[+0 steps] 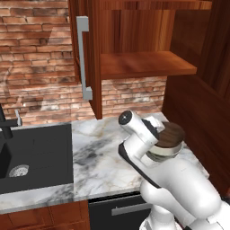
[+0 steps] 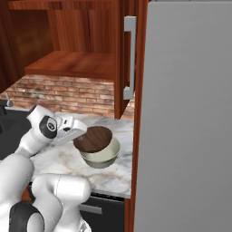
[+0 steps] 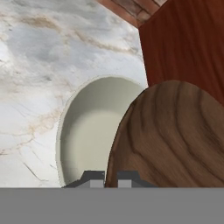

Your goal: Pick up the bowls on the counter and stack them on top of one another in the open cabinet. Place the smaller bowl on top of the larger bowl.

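The tool [image 3: 111,177] is seen at the bottom of the hand view with its two dark fingertips [image 3: 92,176] drawn close together, pinched on the near rim of the smaller bowl [image 3: 170,135]. That dark brown, wood-grained bowl is held tilted above the larger bowl [image 3: 89,131], whose pale cream inside is left partly uncovered on one side.

In the right base view the smaller bowl [image 2: 94,138] is shown lying across the mouth of the larger bowl [image 2: 102,156], covering most of it; whether the two rims are touching cannot be told. The larger bowl is set on the worktop [image 2: 115,174], the white marble slab with grey and tan veins, close to its front edge and just beside the tall reddish-brown side panel [image 2: 137,136]. In the left base view the smaller bowl [image 1: 170,134] is partly hidden behind the white arm, with a strip of the larger bowl [image 1: 164,152] visible under it.

Taking the larger bowl as the landmark: the cabinet [image 1: 134,40] is mounted on the wall above and behind it, its door swung open and carrying a long grey bar handle [image 1: 83,58]. The inner shelf [image 1: 143,65] is shown as a bare wooden board. The brick wall [image 1: 36,58] is behind the bowl, below the cabinet. The black sink [image 1: 40,152] is set into the worktop well apart from the bowl, on the far side of the arm, with a dark tap [image 1: 5,123] at its back edge.
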You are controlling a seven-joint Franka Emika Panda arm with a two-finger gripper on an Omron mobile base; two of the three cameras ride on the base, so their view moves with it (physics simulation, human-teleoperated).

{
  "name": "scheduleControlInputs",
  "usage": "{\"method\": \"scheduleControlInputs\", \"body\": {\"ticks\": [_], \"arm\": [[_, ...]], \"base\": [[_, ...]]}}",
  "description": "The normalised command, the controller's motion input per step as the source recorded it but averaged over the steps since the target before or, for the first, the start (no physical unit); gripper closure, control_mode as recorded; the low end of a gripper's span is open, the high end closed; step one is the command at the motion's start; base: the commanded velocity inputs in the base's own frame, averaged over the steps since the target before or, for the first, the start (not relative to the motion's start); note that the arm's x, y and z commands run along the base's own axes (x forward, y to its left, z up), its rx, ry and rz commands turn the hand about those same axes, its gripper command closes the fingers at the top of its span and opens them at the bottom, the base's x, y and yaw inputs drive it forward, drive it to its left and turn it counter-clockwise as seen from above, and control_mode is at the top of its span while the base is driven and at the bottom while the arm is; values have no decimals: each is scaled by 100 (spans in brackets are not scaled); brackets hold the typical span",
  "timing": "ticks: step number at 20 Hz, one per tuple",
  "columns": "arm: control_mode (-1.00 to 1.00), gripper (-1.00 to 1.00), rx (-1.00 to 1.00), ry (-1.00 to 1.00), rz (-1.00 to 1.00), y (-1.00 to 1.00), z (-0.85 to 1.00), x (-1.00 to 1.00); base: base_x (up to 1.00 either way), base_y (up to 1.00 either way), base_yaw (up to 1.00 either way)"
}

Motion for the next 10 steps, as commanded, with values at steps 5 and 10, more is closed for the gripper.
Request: {"method": "scheduleControlInputs", "body": {"ticks": [5, 10], "arm": [[-100, 100, 2, 1, 1, -11, -10, -4], [-100, 100, 2, 4, 3, 0, -14, 0]], "base": [[0, 0, 0], [0, 0, 0]]}}
